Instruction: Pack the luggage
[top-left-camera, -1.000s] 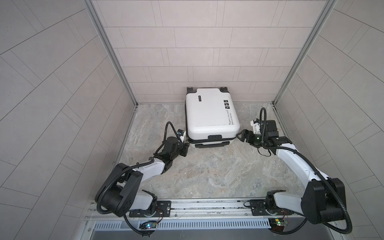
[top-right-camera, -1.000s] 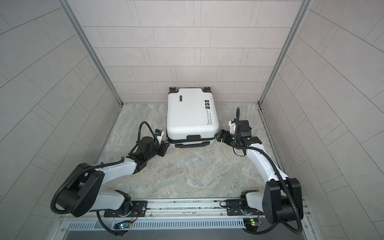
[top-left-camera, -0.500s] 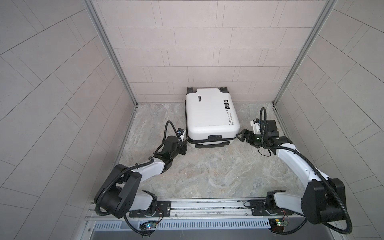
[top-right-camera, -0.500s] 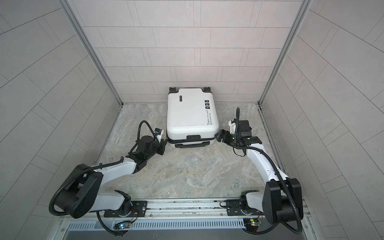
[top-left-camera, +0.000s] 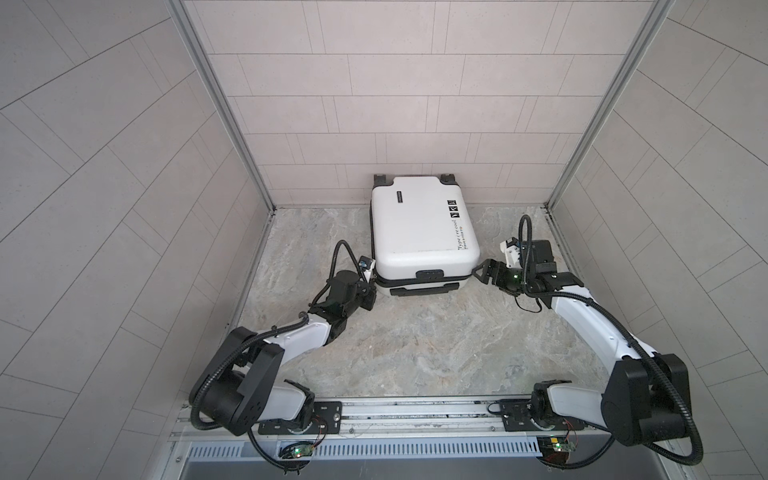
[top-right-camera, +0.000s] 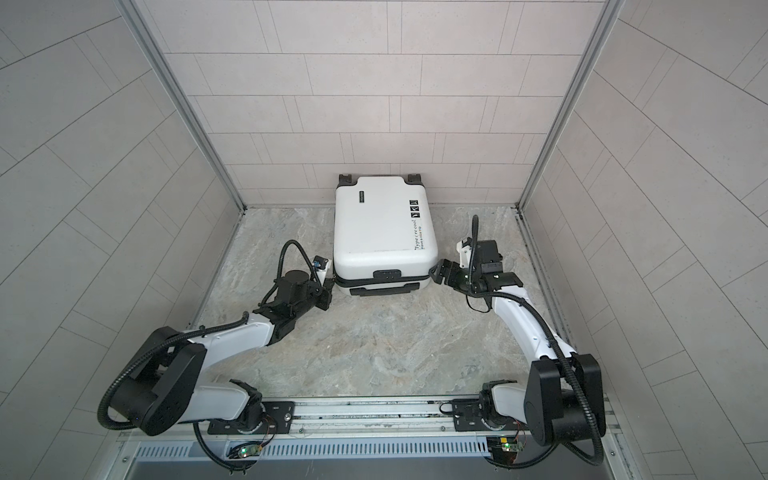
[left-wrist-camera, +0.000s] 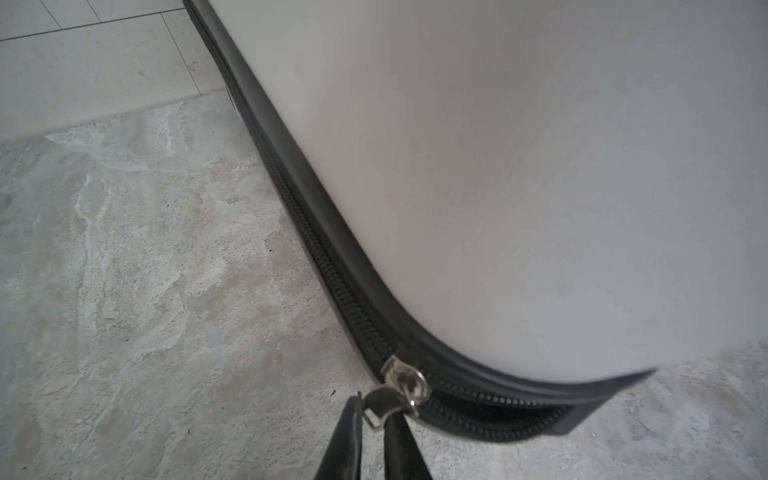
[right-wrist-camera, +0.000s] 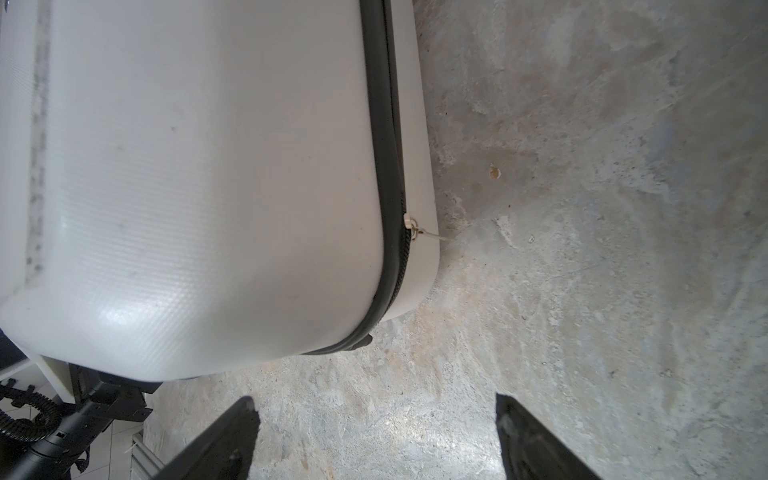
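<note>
The luggage (top-left-camera: 422, 232) (top-right-camera: 384, 232) is a small white hard-shell suitcase lying flat and closed against the back wall, handle side toward me. At its front left corner my left gripper (top-left-camera: 371, 286) (top-right-camera: 328, 286) sits low on the table. In the left wrist view its fingers (left-wrist-camera: 374, 409) are shut on the silver zipper pull (left-wrist-camera: 384, 405), just below the slider (left-wrist-camera: 405, 380) on the black zipper trim. My right gripper (top-left-camera: 478, 272) (top-right-camera: 436, 272) stands open by the front right corner, with bare table between its fingers (right-wrist-camera: 375, 399). A second slider (right-wrist-camera: 409, 220) shows on that side.
Tiled walls close in the marbled table (top-left-camera: 415, 345) at the back and both sides. The metal rail (top-left-camera: 395, 411) carrying both arm bases runs along the front edge. The luggage's black wheels (top-left-camera: 380, 180) touch the back wall.
My left gripper's jaws have closed onto the zipper pull. Both arms and the luggage have stayed where they were.
</note>
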